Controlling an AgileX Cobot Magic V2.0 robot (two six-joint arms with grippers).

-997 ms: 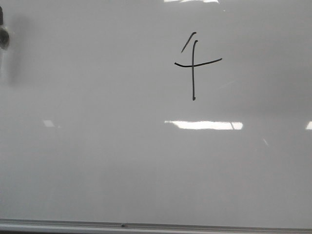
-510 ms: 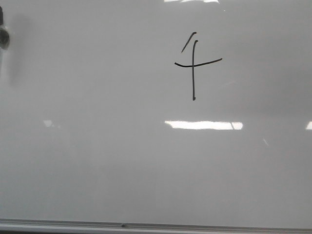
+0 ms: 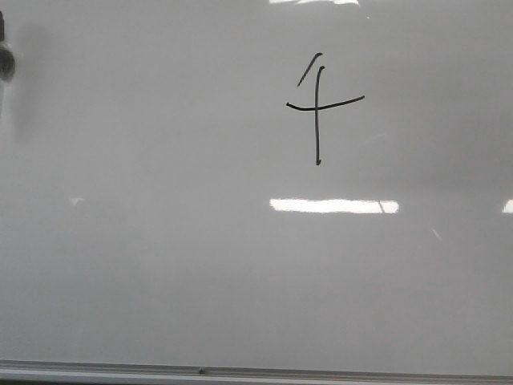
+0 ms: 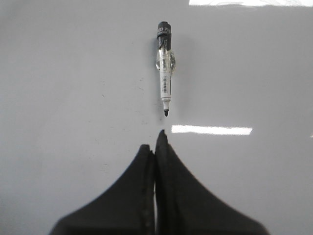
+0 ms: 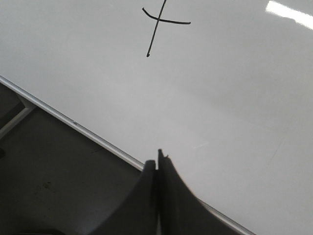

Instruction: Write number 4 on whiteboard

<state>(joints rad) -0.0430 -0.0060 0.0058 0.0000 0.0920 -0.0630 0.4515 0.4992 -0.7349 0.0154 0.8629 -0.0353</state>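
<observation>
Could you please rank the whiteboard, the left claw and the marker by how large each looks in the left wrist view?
1. whiteboard: fills nearly the whole view.
2. left claw: looks large, but it sits closest to the camera, so this is unsure.
3. marker: smallest, lying uncapped on the board beyond the shut claw.

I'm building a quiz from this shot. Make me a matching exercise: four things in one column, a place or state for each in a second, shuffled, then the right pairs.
Things:
1. number 4
2. marker
3. left claw
4. whiteboard's metal edge

Places or states:
A. shut, holding nothing
B. runs along the near side of the board
C. lies uncapped on the board, apart from the claw tips
D. drawn in black strokes, crossbar cutting a long vertical line

Pairs: 1-D, 2-C, 3-A, 4-B
</observation>
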